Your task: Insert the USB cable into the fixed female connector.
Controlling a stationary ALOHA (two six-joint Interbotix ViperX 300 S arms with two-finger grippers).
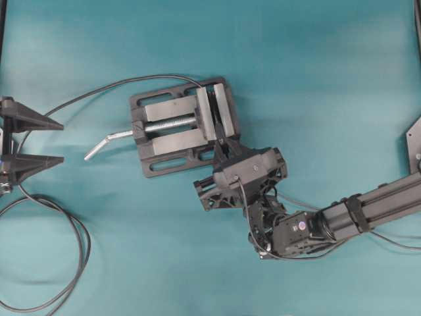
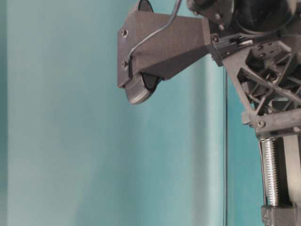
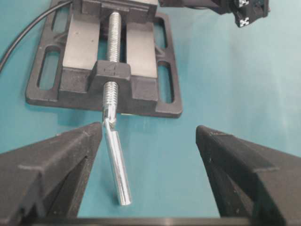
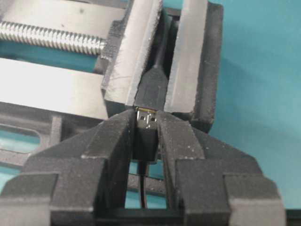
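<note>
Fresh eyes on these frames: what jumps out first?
The black vise sits mid-table with its silver crank handle pointing toward the open, idle left gripper. At the vise's other end, the right gripper pinches the USB cable, silvery tip right at the fixed female connector clamped between the vise jaws.

Right hand clamped (left agape)

No legible text, label, brand, number or sign on any surface in view, except a "4" on the vise's screw block.
</note>
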